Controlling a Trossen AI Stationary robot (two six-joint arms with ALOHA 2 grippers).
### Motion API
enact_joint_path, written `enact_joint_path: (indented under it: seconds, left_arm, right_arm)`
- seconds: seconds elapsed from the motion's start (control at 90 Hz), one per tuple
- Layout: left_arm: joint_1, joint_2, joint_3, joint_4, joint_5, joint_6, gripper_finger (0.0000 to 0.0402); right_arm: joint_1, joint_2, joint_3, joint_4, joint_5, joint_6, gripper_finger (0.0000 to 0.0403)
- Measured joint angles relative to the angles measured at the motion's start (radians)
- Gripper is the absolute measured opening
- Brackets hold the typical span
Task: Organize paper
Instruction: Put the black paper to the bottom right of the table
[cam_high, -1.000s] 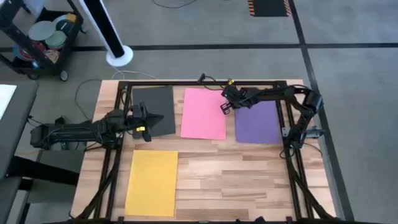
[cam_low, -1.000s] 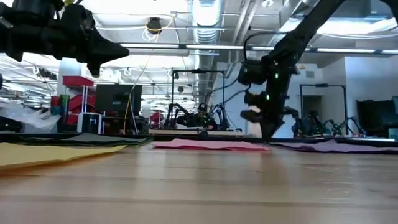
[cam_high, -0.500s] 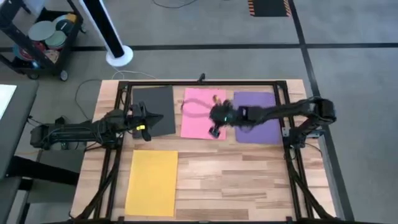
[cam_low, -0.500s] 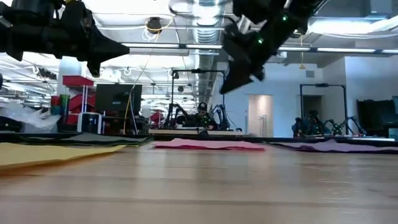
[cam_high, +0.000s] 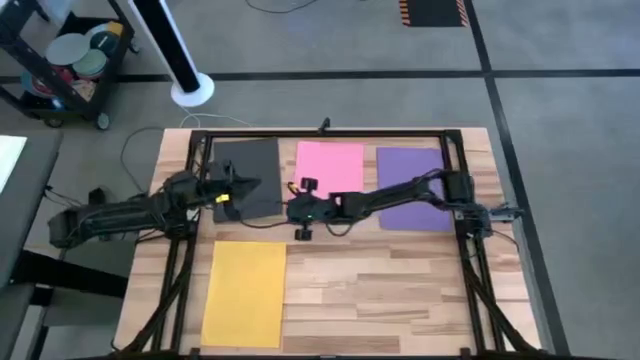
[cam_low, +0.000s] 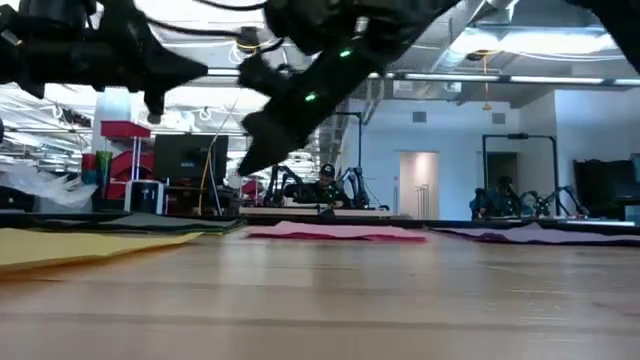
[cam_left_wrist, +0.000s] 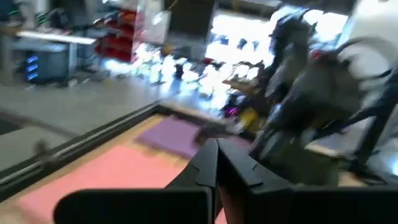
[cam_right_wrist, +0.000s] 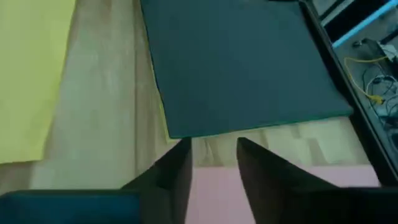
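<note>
Seen from above, a pale wooden table (cam_high: 400, 290) holds four sheets of coloured paper lying flat and apart from one another. Along the far side, from left to right, lie a black sheet (cam_high: 248, 178), a pink sheet (cam_high: 335, 168) and a purple sheet (cam_high: 418, 190). A yellow sheet (cam_high: 244, 292) lies alone at the near left. The right arm reaches from the right edge across the purple sheet and the near part of the pink one, so that the right gripper (cam_high: 301, 212) hangs above the table by the near left corner of the pink sheet, just beside the black sheet. Its wrist camera looks down on the black sheet's near edge, with its two fingers (cam_right_wrist: 177, 168) parted by a narrow gap and nothing between them. The left gripper (cam_high: 232, 186) hovers over the left part of the black sheet; its fingers (cam_left_wrist: 208, 165) are pressed together to a point, gripping nothing. From table height, both arms hang clear above the flat sheets.
</note>
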Motion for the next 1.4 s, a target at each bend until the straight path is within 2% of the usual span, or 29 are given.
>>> enact_joint_path:
  seconds: [0.189,0.567,0.656,0.833,0.933,1.267,1.4]
  left_arm:
    - [0.04,-0.06,-0.094,0.223,0.042,-0.061,0.0]
    - [0.114,-0.129,-0.09,0.148,0.096,-0.127,0.0]
    - [0.114,-0.129,-0.091,0.149,0.096,-0.126,0.0]
    - [0.114,-0.129,-0.092,0.15,0.096,-0.124,0.0]
    - [0.114,-0.129,-0.092,0.148,0.097,-0.123,0.0]
    - [0.113,-0.129,-0.093,0.147,0.099,-0.123,0.0]
    - [0.113,-0.129,-0.093,0.147,0.099,-0.122,0.0]
  right_arm:
    - [-0.007,0.121,0.131,-0.069,-0.017,-0.025,0.0166]
    - [-0.02,0.206,0.218,-0.103,-0.086,-0.039,0.0147]
    - [-0.032,0.206,0.22,-0.1,-0.095,-0.013,0.0136]
    - [-0.062,0.206,0.22,-0.135,-0.182,0.006,0.0105]
    - [-0.066,0.206,0.22,-0.142,-0.186,0.013,0.0095]
    - [-0.064,0.206,0.217,-0.127,-0.195,-0.003,0.0093]
    - [-0.067,0.206,0.217,-0.125,-0.199,-0.015,0.0104]
